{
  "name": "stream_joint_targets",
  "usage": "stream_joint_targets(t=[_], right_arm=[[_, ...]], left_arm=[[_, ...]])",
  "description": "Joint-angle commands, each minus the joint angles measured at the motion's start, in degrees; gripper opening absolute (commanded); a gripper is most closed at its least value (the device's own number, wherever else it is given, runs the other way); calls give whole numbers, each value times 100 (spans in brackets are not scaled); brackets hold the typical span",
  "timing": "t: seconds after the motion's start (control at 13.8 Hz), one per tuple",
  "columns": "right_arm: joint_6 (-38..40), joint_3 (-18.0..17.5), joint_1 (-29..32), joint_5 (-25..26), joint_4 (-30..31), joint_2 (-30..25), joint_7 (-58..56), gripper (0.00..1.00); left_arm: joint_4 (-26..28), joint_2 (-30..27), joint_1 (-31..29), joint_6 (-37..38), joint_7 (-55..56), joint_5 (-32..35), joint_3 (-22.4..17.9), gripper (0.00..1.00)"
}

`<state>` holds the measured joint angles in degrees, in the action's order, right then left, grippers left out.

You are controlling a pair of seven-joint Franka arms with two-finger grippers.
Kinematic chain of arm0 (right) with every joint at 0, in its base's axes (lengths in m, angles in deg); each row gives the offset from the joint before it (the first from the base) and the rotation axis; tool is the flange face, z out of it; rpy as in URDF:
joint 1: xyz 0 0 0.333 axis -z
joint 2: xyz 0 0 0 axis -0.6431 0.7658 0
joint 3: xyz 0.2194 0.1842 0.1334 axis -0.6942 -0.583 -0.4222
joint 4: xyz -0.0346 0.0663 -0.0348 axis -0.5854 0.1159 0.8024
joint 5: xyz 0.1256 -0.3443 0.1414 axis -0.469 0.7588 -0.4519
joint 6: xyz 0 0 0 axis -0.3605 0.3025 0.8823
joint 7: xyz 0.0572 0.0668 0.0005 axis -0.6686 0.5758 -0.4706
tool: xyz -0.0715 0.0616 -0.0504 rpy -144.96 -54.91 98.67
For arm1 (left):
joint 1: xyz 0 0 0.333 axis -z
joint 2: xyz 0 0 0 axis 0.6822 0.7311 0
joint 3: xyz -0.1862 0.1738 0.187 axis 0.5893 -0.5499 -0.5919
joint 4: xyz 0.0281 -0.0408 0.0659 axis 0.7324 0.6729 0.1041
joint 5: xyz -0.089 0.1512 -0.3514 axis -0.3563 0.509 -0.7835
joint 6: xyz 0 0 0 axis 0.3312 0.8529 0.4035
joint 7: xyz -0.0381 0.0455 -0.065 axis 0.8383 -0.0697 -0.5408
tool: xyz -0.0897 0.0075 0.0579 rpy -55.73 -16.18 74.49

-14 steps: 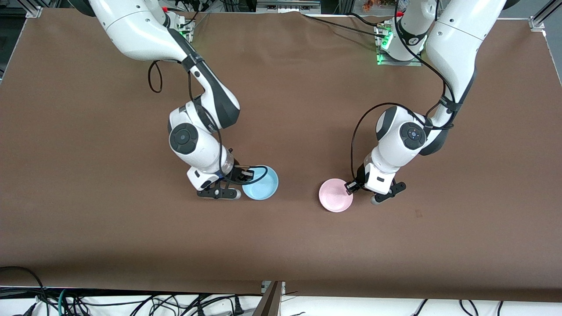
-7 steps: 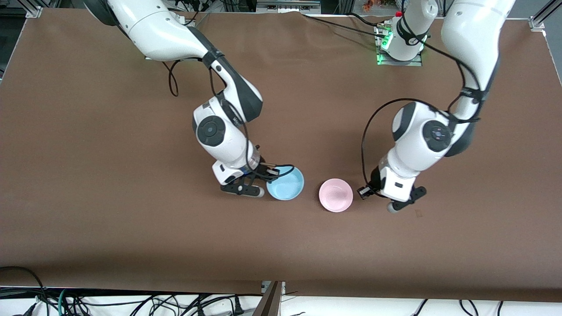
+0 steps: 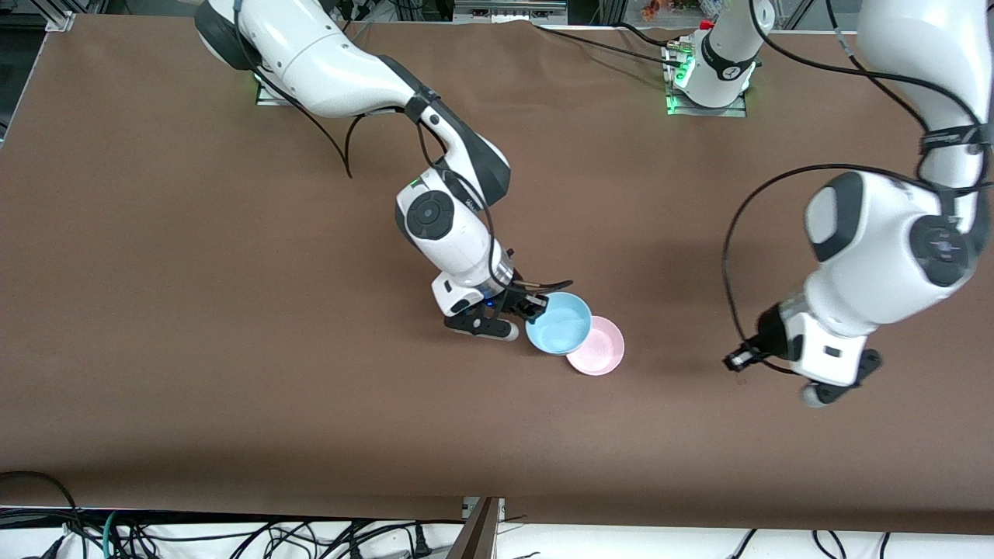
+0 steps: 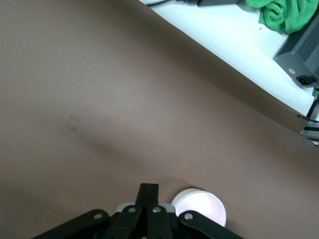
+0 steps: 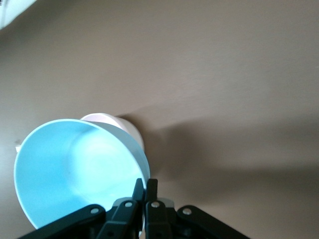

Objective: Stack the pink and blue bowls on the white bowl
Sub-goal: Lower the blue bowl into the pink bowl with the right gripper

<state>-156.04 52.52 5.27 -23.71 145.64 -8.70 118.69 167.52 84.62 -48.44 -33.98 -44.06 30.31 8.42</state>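
In the front view, the pink bowl [image 3: 599,349] is sitting on the brown table [image 3: 194,310]. The blue bowl [image 3: 557,323] is up in the air, partly over the pink bowl's rim on the side toward the right arm's end of the table. The right gripper [image 3: 531,307] is pinching the blue bowl's rim, with its fingers squeezed tight on it. The left gripper [image 3: 738,362] is hanging over the bare table, well apart from the pink bowl, toward the left arm's end. It is carrying nothing, and its fingers are pressed together. No white bowl is showing in this view.

In the left wrist view, the left gripper [image 4: 148,191] is pointing down at the table with its two fingers touching each other and nothing between them. The pink bowl [image 4: 199,207] is sitting on the table just past the fingertips, looking pale. A green cloth [image 4: 281,14] is lying off the table's edge.

In the right wrist view, the right gripper [image 5: 145,188] is clamping the blue bowl [image 5: 77,172] by its rim. The bowl is tilting. The pink bowl [image 5: 122,128] is peeking out from under the blue bowl.
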Motion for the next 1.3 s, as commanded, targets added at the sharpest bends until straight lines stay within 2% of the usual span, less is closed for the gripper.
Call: stream_joint_targets(t=[0.0, 0.22, 0.51, 1.23], right_arm=[[-342, 8, -154, -75, -469, 387, 243, 0], [-703, 17, -268, -75, -469, 554, 288, 0], [-1256, 8, -400, -75, -469, 800, 384, 0], [-1670, 8, -444, -84, -478, 1038, 446, 0]], left_arm=[[17, -207, -415, 387, -934, -85, 86, 0], [26, -313, -749, 563, -1463, -332, 86, 0], [61, -322, -803, 634, -1702, -341, 77, 0], [237, -366, -803, 678, -1755, -324, 77, 0]])
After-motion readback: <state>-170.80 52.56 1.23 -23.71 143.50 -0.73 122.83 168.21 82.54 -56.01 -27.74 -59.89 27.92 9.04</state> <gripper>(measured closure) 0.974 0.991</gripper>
